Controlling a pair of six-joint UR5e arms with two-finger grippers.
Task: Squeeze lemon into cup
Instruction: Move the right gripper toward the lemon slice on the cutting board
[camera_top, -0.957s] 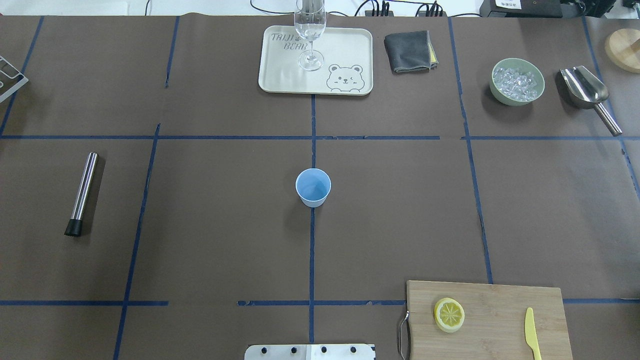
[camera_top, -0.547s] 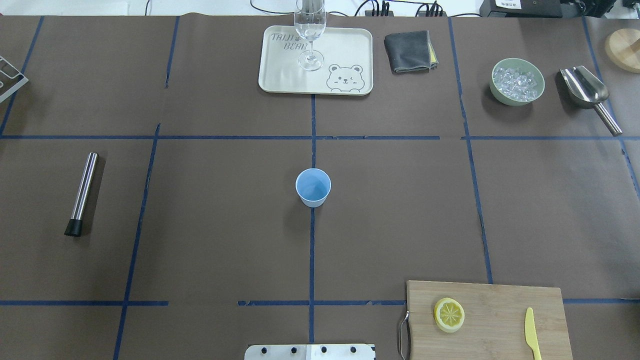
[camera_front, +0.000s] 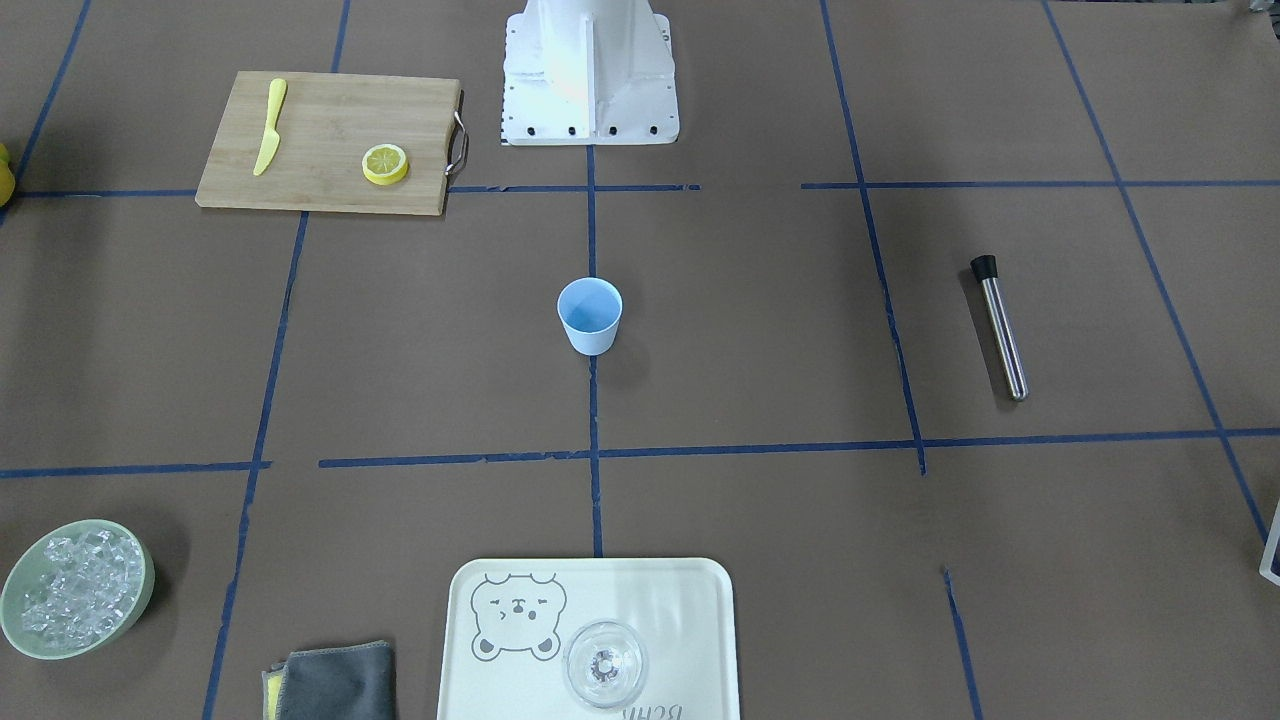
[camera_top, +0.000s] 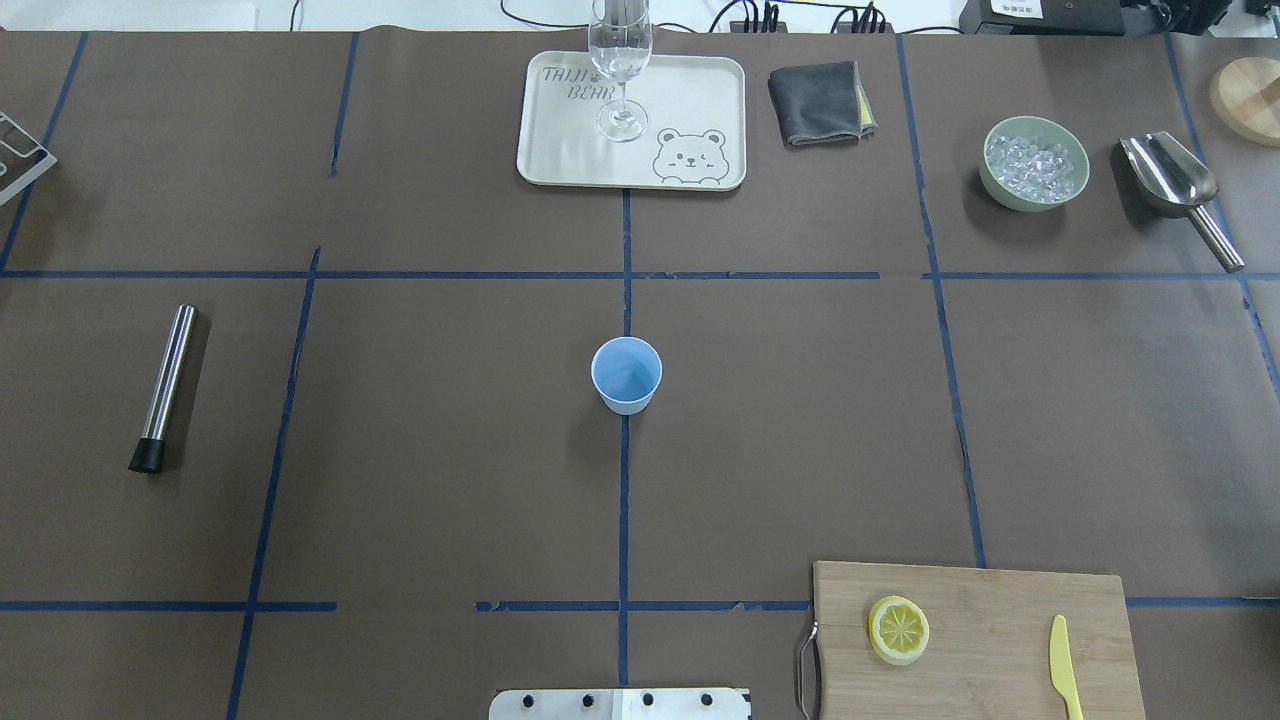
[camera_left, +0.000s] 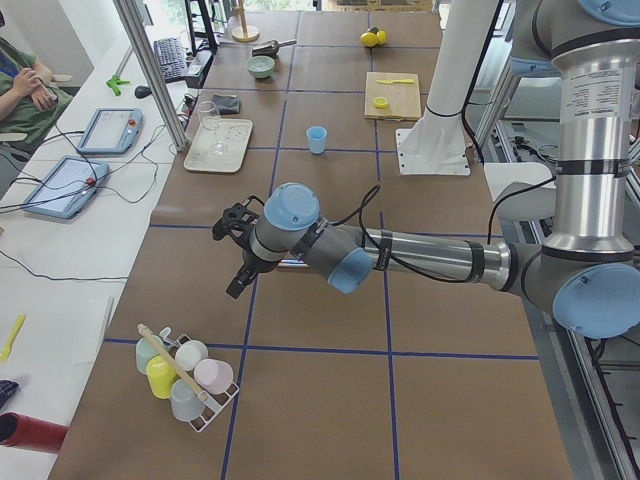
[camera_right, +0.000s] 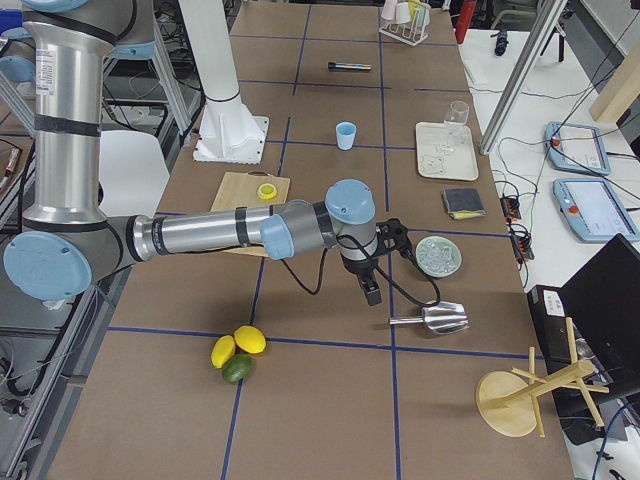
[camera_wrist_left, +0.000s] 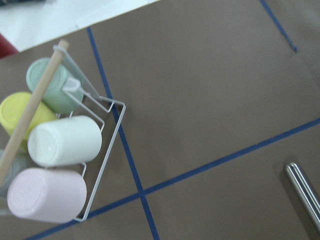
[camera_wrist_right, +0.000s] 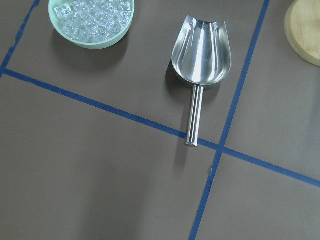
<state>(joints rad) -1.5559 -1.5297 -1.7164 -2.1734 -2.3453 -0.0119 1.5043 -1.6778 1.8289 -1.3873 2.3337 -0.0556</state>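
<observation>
The lemon (camera_top: 898, 629), a stack of round yellow slices, lies on the bamboo cutting board (camera_top: 1000, 610) at the near right. It also shows in the front view (camera_front: 385, 163). The light-blue cup (camera_top: 626, 374) stands upright at the table's middle, far from the lemon. Neither gripper appears in the overhead or front views. My left gripper (camera_left: 232, 262) hangs over the table's left end, near a cup rack. My right gripper (camera_right: 371, 288) hangs over the right end, near the scoop. Both are open.
A yellow plastic knife (camera_top: 1064, 665) lies on the board. A tray (camera_top: 690, 100) with a clear glass (camera_top: 620, 70), a grey cloth (camera_top: 818, 102), a green bowl of ice (camera_top: 1034, 163) and a metal scoop (camera_top: 1170, 180) line the far side. A metal muddler (camera_top: 165, 385) lies left.
</observation>
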